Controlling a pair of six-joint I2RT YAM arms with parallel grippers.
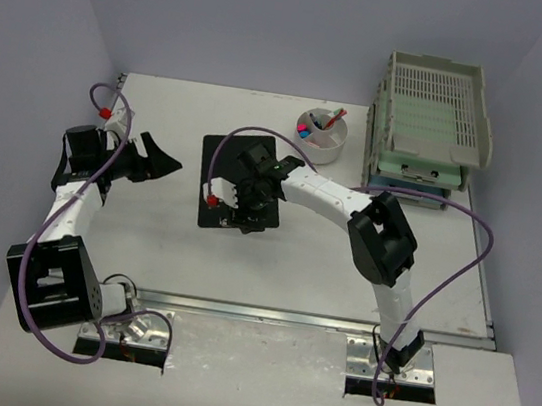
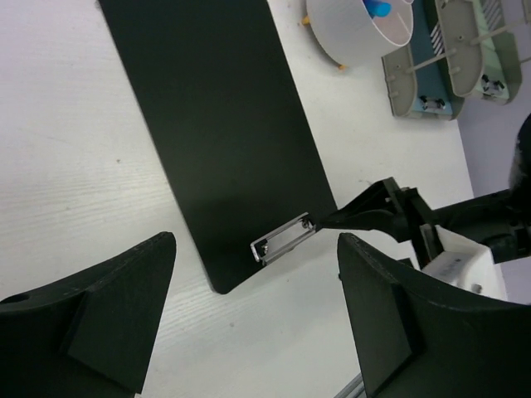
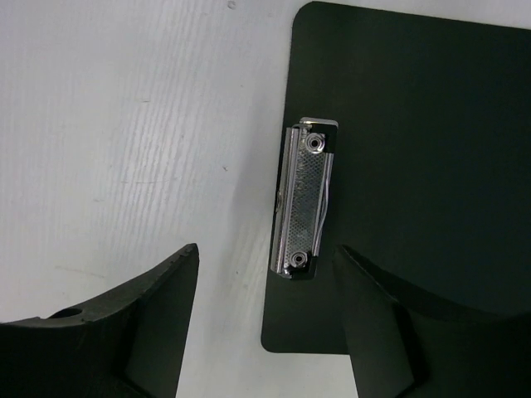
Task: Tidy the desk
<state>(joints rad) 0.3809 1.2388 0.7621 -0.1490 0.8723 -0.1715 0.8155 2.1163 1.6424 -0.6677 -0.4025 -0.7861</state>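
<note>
A black clipboard (image 1: 231,162) lies flat near the middle of the white desk (image 1: 144,246), its metal clip (image 3: 305,203) on the near edge. My right gripper (image 1: 246,218) hovers over that edge, open. In the right wrist view its fingers (image 3: 265,323) straddle the clipboard (image 3: 415,166) edge by the clip, one over bare desk, the other over the board, holding nothing. My left gripper (image 1: 163,164) is open and empty, a little left of the clipboard. Its wrist view (image 2: 257,332) looks past the clipboard (image 2: 224,124) and clip (image 2: 282,238) to a right finger (image 2: 373,211).
A white bowl (image 1: 321,137) holding coloured pens stands behind the clipboard to the right. Stacked grey slotted trays (image 1: 428,129) fill the back right corner. Pale lilac walls enclose the desk, and a metal rail (image 1: 266,313) runs along its front.
</note>
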